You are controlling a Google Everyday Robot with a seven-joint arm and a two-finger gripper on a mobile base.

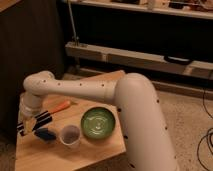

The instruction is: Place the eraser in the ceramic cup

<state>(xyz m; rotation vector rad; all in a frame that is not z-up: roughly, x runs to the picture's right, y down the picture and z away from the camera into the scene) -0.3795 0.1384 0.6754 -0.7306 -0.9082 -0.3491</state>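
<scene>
End effector (34,124) pressed together, low at left; eraser (45,134) just below-right of it, beside ceramic cup (70,136).

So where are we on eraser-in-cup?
Done: the approach. The gripper is shut, low over the table's left end, right beside the eraser.
In hand: the grasp. I can't tell whether the eraser is actually gripped; it looks low, near the tabletop.
Left: lift, carry right to the cup, release. The eraser is outside the cup, just left of it.
</scene>
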